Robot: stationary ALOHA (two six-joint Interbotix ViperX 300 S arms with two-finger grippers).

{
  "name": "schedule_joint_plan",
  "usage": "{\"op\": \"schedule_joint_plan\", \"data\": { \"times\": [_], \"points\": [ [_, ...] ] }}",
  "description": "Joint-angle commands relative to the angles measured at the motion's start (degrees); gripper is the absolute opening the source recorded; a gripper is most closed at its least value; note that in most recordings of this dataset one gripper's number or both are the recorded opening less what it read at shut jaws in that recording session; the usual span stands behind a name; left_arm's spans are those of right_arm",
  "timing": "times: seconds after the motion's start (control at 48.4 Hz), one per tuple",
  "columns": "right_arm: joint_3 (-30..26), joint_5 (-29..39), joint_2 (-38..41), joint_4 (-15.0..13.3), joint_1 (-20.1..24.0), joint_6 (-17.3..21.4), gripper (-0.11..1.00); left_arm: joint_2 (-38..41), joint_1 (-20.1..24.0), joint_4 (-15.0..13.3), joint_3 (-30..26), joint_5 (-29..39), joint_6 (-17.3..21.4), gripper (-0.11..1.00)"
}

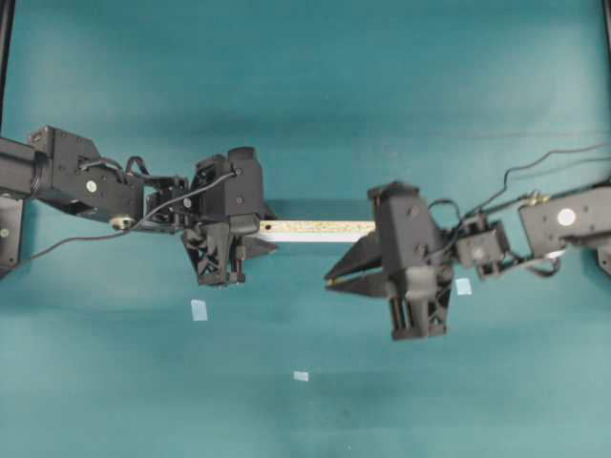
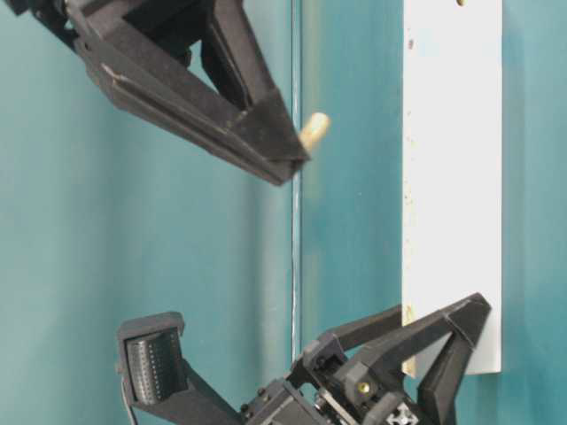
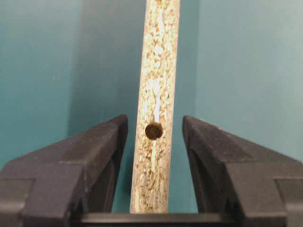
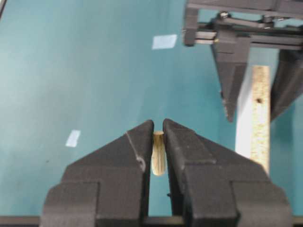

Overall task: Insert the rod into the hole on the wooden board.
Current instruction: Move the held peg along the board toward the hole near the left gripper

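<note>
Between the black fingers of the right gripper sits the tiny cream-white wooden rod, pinched tight, with its tip poking out past the fingertips. Its long side runs crosswise to the way the fingers point. Seen from table level, the rod is up in the air and apart from the long pale wooden board with the speckled face. Seen from above, the board lies flat and sideways on the teal table, just past the right gripper, whose tips point toward the left arm. One end of the board sits in the left gripper. Its jaws are spread on both sides of the board, and I see a gap on each side, so it does not look squeezed. A small dark round hole shows on the speckled face right between those jaws. I cannot see a blue ring around it from here. I think the right arm must move the rod over this hole and tip it to point down into it. No boxes or bowls are on the table, only small pale-blue tape squares.
</note>
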Motion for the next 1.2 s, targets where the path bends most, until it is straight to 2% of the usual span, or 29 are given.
{"op": "schedule_joint_plan", "data": {
  "times": [0.0,0.352,0.662,1.013,1.179],
  "points": [
    [0.70,-3.16,-1.93,-0.18,-1.23,-0.09,0.09,-0.88,-0.18,0.09,-0.35,-0.62,0.35,0.56],
    [4.31,-9.14,-2.55,-0.26,-3.96,-1.93,0.09,-0.70,-0.18,0.18,0.35,-1.23,0.53,0.55],
    [5.71,-11.25,-2.55,-0.26,-4.66,-2.11,0.09,-0.79,-0.18,0.18,1.67,-2.64,0.53,0.38],
    [9.23,-17.14,-2.64,-0.26,-6.68,-2.64,0.09,-0.79,-0.18,0.18,2.02,-3.96,1.05,0.32],
    [11.60,-20.74,-3.52,0.44,-9.14,-5.89,0.09,-0.79,-0.09,0.18,2.29,-3.87,2.81,0.32]
  ]
}}
